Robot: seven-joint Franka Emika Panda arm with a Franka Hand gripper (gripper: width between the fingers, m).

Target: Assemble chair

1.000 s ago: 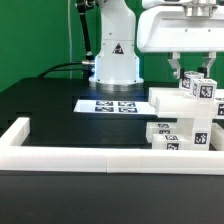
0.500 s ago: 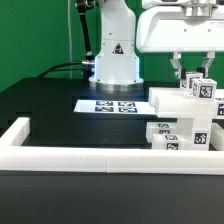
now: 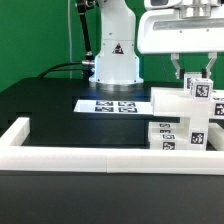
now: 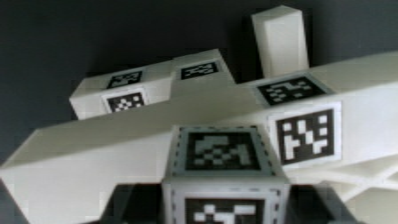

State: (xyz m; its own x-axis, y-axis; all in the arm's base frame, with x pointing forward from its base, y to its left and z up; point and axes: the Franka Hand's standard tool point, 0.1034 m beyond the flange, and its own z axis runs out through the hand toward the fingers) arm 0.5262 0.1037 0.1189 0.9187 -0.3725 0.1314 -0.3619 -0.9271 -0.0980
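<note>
A white chair (image 3: 186, 118) assembly of tagged blocks is seen at the exterior view's right, just behind the white border rail (image 3: 100, 154). The gripper (image 3: 192, 76) is closed around a tagged square bar (image 4: 226, 172) on top.

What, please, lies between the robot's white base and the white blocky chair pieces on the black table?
In the exterior view, the flat white marker board lies on the black table between the robot's white base and the white blocky chair pieces.
</note>
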